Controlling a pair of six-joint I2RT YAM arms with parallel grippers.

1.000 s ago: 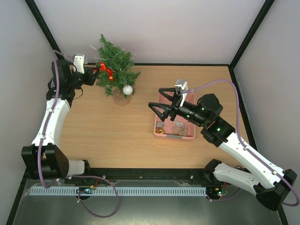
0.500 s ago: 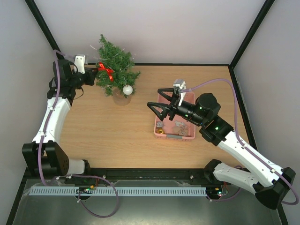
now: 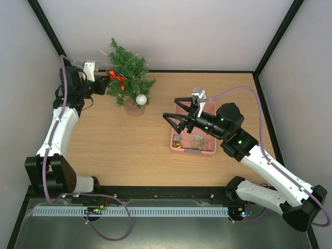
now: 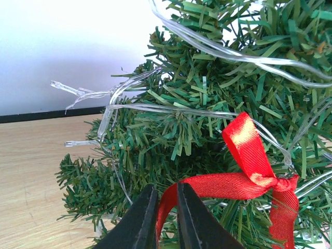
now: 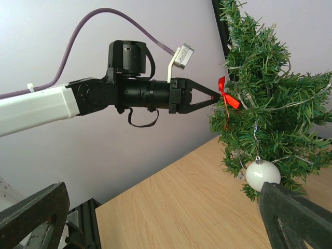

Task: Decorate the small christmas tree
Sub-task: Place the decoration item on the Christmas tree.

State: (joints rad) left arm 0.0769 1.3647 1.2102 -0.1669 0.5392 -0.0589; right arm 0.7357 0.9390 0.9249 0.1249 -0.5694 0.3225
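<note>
The small christmas tree [image 3: 128, 72] stands just before the left gripper [image 3: 108, 79], its ribbon bow [image 4: 249, 171] between the jaws. A basket [image 3: 194, 152] lies below the right gripper [image 3: 171, 107].

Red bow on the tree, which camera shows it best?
Left wrist: the red bow is close and sharp, one tail pinched between the jaws. Top external and right wrist show it only small.

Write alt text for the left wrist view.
Two black fingers pinch a tail of a red ribbon bow on the green branches of the small christmas tree. A clear light string winds through it, wooden table and white wall behind.
</note>
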